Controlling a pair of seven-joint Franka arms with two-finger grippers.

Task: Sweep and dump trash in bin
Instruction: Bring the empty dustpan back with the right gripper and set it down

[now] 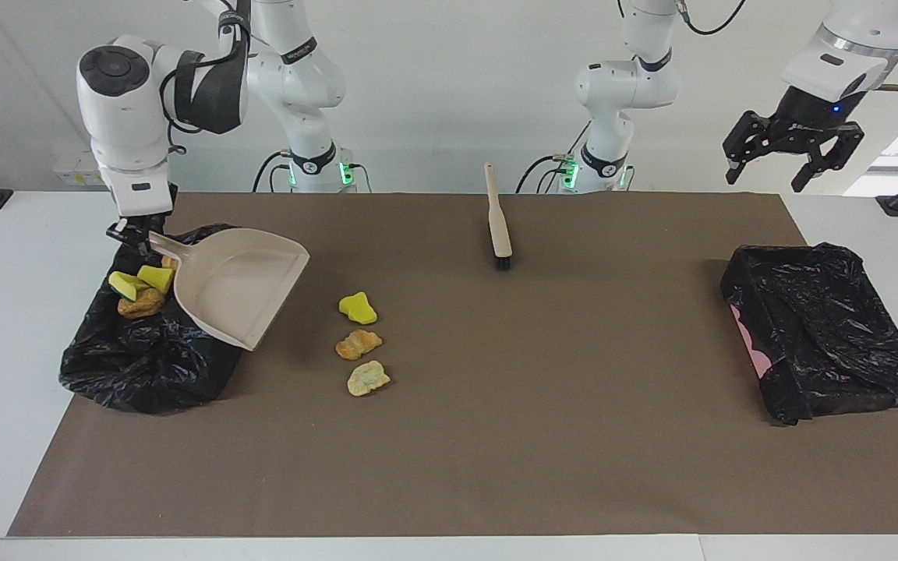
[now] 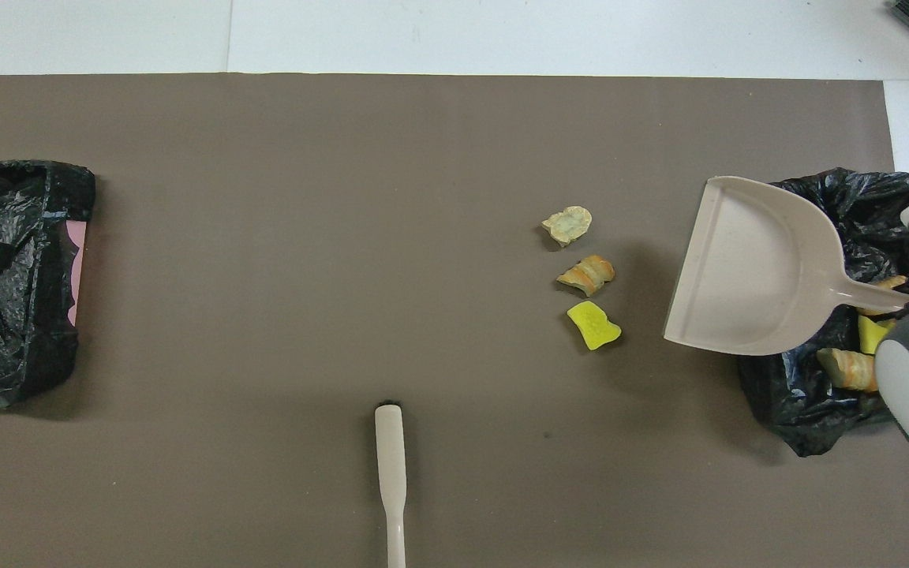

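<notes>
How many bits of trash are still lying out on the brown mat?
3, in a short row beside the dustpan: a yellow chunk nearest the robots, a brown piece next, a pale piece farthest. More lie in the bin, some perhaps hidden.
</notes>
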